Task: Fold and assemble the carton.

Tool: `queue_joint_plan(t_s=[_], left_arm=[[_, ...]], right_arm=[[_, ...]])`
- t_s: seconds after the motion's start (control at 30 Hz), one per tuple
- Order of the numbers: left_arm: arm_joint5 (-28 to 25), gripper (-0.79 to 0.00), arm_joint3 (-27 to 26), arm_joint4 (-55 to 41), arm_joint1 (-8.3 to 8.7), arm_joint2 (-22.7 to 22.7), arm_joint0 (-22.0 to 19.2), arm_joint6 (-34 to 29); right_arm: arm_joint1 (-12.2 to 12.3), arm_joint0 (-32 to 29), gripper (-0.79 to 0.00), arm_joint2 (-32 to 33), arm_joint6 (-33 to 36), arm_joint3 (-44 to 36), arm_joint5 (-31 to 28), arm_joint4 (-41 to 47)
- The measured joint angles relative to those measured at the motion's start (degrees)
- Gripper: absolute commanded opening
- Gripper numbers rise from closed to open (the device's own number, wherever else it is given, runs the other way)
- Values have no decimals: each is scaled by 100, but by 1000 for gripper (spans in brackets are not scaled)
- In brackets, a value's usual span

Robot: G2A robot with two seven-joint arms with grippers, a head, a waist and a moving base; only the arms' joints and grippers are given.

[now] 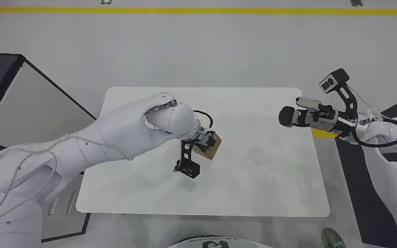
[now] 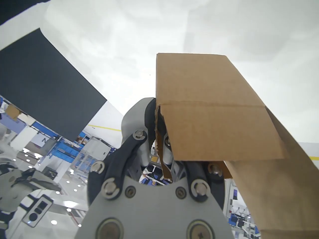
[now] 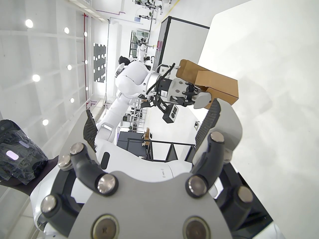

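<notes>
The left tool [image 1: 201, 142] is closed on a brown corrugated cardboard carton [image 1: 209, 147]. In the left wrist view the carton's torn edge [image 2: 214, 115] runs down into the left tool [image 2: 156, 135], between its two fingers. One grey finger [image 2: 134, 123] lies just beside that edge, and the other is mostly hidden behind the cardboard. A flat panel with a crease across it stands out ahead of the tool, and a second panel slants away beside it.

From the right wrist view the carton [image 3: 216, 85] reads as a partly folded box. Several panels are bent along their creases, and one flap sticks out behind the left tool [image 3: 199, 98]. The carton hangs off that tool's tip over the middle of a white table with rounded corners [image 1: 260, 180]. It is held clear of the tabletop.

The right tool [image 1: 286, 116] holds nothing. Its black ribbed fingers [image 3: 211, 123] are spread wide, with an open gap between them [image 3: 152, 115]. It sits above the table near the right edge, well apart from the carton, with its tip pointing toward the left tool.

Beyond the left tool's arm, off the table's left side, stands a black-framed stand [image 1: 25, 68]. A yellow floor line [image 1: 198, 10] runs across the floor far beyond both tools.
</notes>
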Motion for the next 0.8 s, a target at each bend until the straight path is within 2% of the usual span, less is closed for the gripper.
queue_joint_plan(t_s=[0.1, 0.37, 0.57, 0.8], left_arm=[[-209, -785, 74, 0, -93, 0, 85, -74], [-372, -785, 393, 0, -358, 0, 147, -177], [-261, -785, 709, 0, -546, 0, 310, -160], [-185, -785, 754, 0, -573, 0, 334, -64]], right_arm=[[0, 0, 0, 0, 0, 0, 0, 0], [0, 0, 0, 0, 0, 0, 0, 0], [0, 0, 0, 0, 0, 0, 0, 0], [0, 0, 0, 0, 0, 0, 0, 0]])
